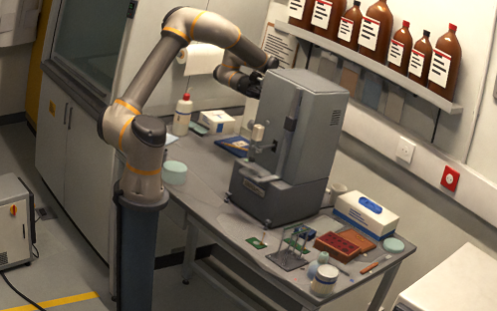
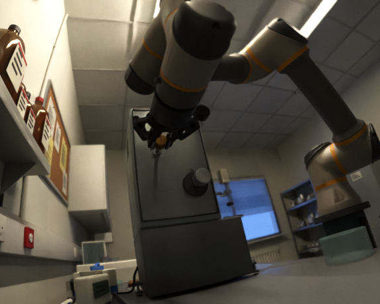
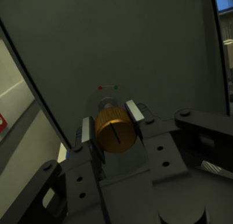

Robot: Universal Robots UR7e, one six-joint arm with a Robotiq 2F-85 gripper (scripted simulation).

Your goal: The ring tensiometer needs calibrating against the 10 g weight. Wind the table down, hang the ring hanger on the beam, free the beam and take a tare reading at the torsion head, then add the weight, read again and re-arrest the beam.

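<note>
The grey tensiometer stands in the middle of the bench. High on its rear panel sits a small orange knob with a black index line, and my gripper is closed around it there. A red and a green dot mark an arc on the panel just above the knob. Lower on the same panel is a larger grey knob. The small table juts out at the instrument's front. A wire stand with the hanger parts sits on the near end of the bench.
A fume cupboard stands behind my arm. A shelf of brown bottles runs along the wall. The bench also holds a teal dish, a wash bottle, a white box and a red tray.
</note>
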